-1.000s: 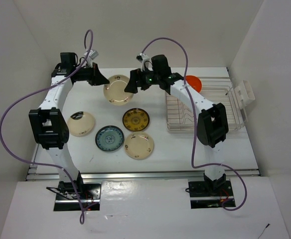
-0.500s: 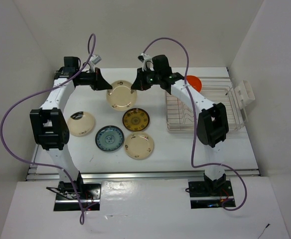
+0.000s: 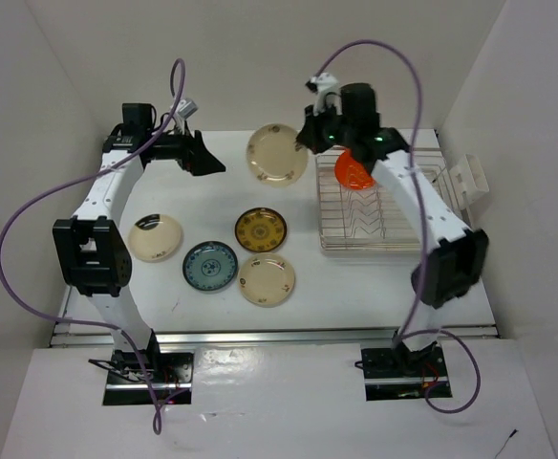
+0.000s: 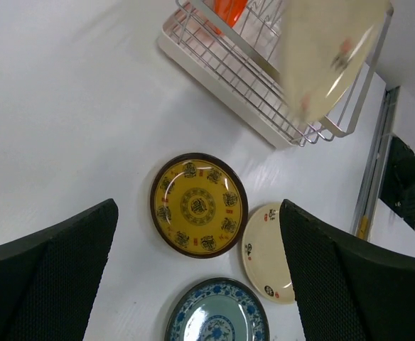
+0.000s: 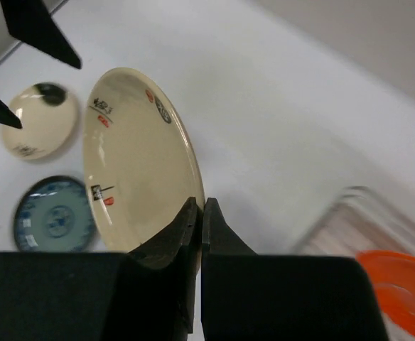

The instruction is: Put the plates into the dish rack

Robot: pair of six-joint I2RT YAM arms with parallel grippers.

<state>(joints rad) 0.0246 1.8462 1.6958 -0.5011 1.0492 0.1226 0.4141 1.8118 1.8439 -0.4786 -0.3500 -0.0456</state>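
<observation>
Laboratory robot test cell, not a household kitchen. Enclosed at the back and both sides by plain white panels (image 3: 260, 57). Built around a bare white table (image 3: 336, 287) edged with an aluminium rail (image 3: 279, 335). Equipped with a left arm (image 3: 93, 249) and a right arm (image 3: 441, 258) bolted to black base brackets (image 3: 145, 375), with purple cables (image 3: 178, 86) looped loosely in the air. Stocked only with a wire dish rack (image 3: 394, 229) and small plates (image 3: 262, 229) set out as test items.

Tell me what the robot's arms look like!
The left arm and right arm are white with chunky black joints, and a long purple cable loops off each. The left gripper and right gripper have black fingers; the left's look wide and bumpy.
</observation>
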